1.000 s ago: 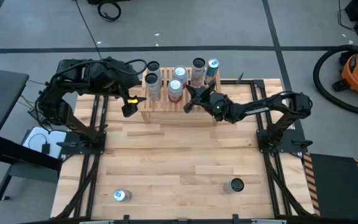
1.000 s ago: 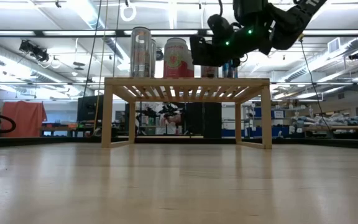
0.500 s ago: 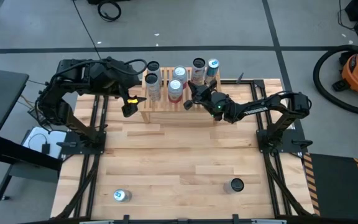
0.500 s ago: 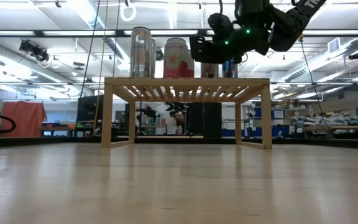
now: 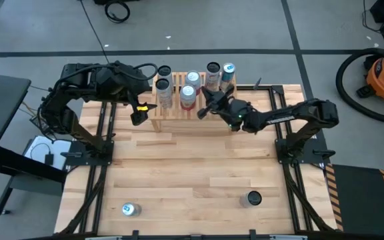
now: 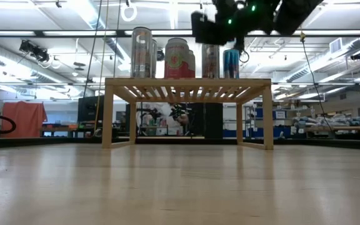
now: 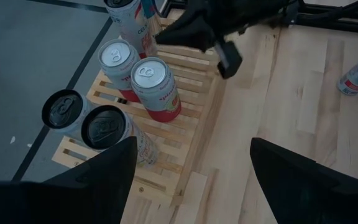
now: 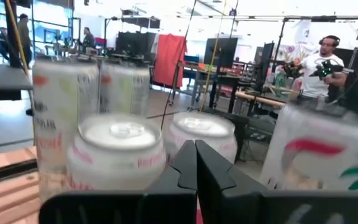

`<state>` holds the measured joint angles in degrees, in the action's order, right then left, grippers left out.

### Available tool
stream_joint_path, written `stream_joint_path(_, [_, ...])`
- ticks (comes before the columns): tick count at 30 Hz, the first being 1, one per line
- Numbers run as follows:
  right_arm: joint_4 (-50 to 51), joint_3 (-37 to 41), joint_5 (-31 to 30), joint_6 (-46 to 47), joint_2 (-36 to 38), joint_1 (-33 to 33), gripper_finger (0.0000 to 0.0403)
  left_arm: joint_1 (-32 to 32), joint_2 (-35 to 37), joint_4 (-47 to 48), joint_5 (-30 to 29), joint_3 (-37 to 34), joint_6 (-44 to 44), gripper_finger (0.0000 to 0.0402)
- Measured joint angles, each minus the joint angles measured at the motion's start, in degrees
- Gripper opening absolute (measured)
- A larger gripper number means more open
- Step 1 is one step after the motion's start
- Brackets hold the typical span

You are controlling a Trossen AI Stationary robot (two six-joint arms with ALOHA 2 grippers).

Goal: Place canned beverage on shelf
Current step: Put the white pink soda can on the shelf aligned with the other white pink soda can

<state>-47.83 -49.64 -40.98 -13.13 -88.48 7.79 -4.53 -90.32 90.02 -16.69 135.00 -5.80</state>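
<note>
The light wooden shelf (image 5: 179, 117) stands at the table's far middle and also shows in the low view (image 6: 186, 82). Several cans stand upright on its slatted top, among them a pink one (image 6: 177, 58) and a blue one (image 6: 230, 64). My right gripper (image 5: 204, 107) is shut and empty. It hangs above the can tops over the shelf's right half (image 6: 199, 28), and its wrist view (image 8: 195, 149) looks across them. My left gripper (image 5: 139, 112) is open and empty, just left of the shelf, looking down on the cans (image 7: 191, 149).
Two loose cans stand near the table's front edge, a silver-topped one (image 5: 131, 209) at the left and a dark-topped one (image 5: 253, 198) at the right. The bare tabletop (image 5: 192, 160) lies between them and the shelf. A person (image 8: 319, 65) stands in the room behind.
My right gripper has gone up from beside the cans on the shelf to above their tops. The blue can, hidden behind it before in the low view, now shows whole. The cans have stayed where they were.
</note>
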Motion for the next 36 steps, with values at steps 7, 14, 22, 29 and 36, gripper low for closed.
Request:
stream_joint_path(7, [19.1,-6.1,-4.3,0.6,7.5,-4.2,0.0001,0.0,0.0,0.0,0.0,0.0,0.0,0.0315])
stream_joint_path(14, [33.5,-10.1,-0.1,7.6,11.8,-2.5,0.0004,0.0,0.0,0.0,0.0,0.0,0.0,0.0315])
stream_joint_path(22, [40.7,-10.1,0.5,7.2,16.5,-6.3,0.0025,0.0,-0.1,0.0,0.0,0.0,0.0,0.0315])
stream_joint_path(29, [45.0,-10.1,-0.1,6.5,21.0,-14.8,0.0082,0.0,-0.1,0.0,0.0,0.0,0.0,0.0315])
stream_joint_path(36, [45.5,-10.1,-7.9,1.4,23.1,-22.1,0.0152,0.0,-0.1,0.0,0.0,0.0,-4.3,0.0315])
